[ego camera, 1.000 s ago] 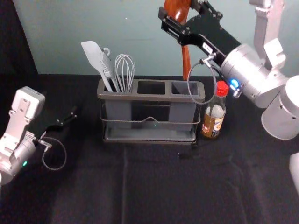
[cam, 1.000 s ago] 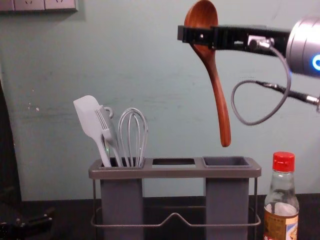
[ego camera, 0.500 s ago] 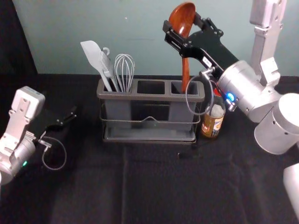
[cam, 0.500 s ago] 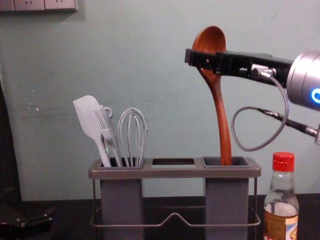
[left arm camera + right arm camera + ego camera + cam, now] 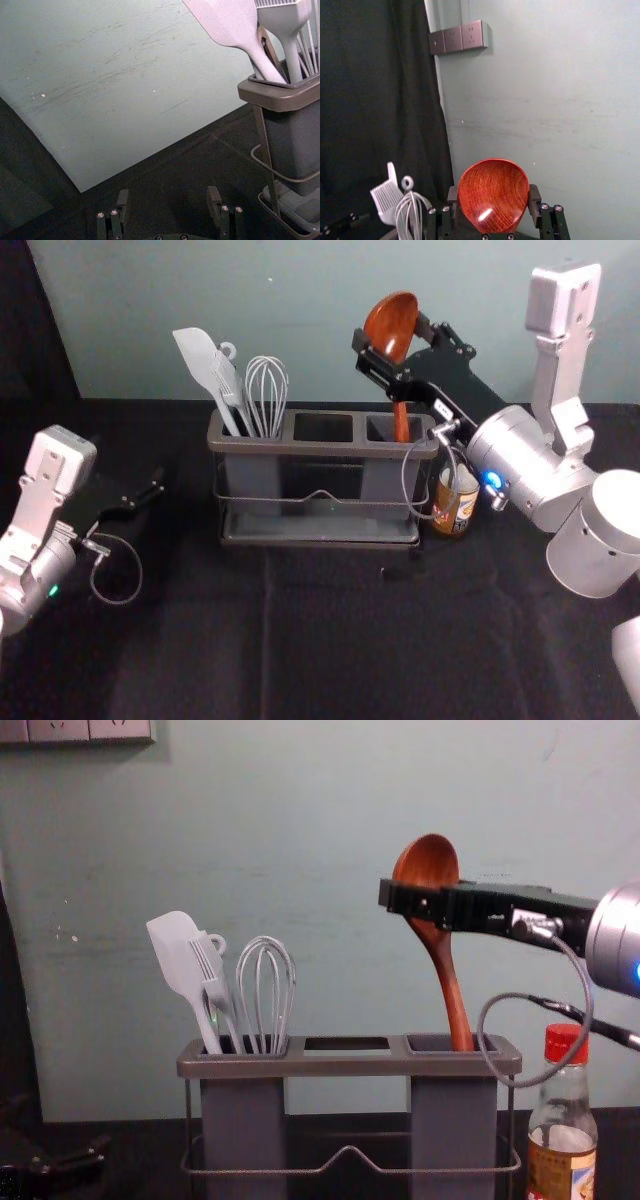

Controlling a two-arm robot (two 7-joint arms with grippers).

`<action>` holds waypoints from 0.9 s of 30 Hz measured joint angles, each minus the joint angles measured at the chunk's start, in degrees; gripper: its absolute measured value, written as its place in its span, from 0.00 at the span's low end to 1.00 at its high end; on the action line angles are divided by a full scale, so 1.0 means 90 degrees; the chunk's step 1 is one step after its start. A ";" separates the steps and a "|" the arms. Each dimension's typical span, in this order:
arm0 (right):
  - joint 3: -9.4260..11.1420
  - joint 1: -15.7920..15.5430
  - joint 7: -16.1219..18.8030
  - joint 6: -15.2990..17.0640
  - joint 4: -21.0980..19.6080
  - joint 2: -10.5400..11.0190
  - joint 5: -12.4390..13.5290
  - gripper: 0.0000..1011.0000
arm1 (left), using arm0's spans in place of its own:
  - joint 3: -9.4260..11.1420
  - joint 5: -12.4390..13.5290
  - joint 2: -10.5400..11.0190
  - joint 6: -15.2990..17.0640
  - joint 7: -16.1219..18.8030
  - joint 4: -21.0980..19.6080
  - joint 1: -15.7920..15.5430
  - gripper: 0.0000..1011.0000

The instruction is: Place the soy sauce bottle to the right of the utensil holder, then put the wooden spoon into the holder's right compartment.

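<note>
My right gripper (image 5: 398,358) is above the utensil holder's right end, shut on the wooden spoon (image 5: 392,324) by its bowl. In the right wrist view the spoon's bowl (image 5: 493,195) sits between the fingers of my right gripper (image 5: 493,206). The spoon's handle (image 5: 455,1010) points down, slightly tilted, its lower end inside the right compartment of the utensil holder (image 5: 350,1065). Just right of the holder stands the soy sauce bottle (image 5: 563,1150), upright with a red cap. My left gripper (image 5: 146,498) is parked at the left, open in its wrist view (image 5: 169,200).
A grey spatula (image 5: 181,955), a brush (image 5: 212,970) and a whisk (image 5: 266,990) stand in the holder's left compartment. The wall (image 5: 300,320) rises behind the table. A cable loop on the right arm hangs in front of the holder's right end and the bottle.
My right gripper has come down with the spoon, and the handle's end has passed from above the holder into the right compartment. The left arm has not moved.
</note>
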 joint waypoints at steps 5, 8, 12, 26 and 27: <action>-0.0049 -0.0059 -0.0035 0.0027 0.0007 0.0100 0.0045 0.82 | 0.0000 0.0000 0.0000 0.0000 0.0000 0.0000 0.0000 0.99; -0.0096 -0.0071 -0.0039 0.0031 0.0059 0.0162 0.0069 0.82 | 0.0000 0.0000 0.0000 0.0000 0.0000 0.0000 0.0000 0.99; -0.0149 -0.0066 -0.0045 0.0030 0.0126 0.0204 0.0073 0.82 | 0.0000 0.0000 0.0000 0.0000 0.0000 0.0000 0.0000 0.99; -0.0317 -0.0046 -0.0096 0.0189 0.0196 0.0312 0.0021 0.82 | 0.0000 0.0000 0.0000 0.0000 0.0000 0.0000 0.0000 0.99; -0.0326 -0.0047 -0.0108 0.0223 0.0188 0.0321 0.0010 0.82 | 0.0000 0.0000 0.0000 0.0000 0.0000 0.0000 0.0000 0.99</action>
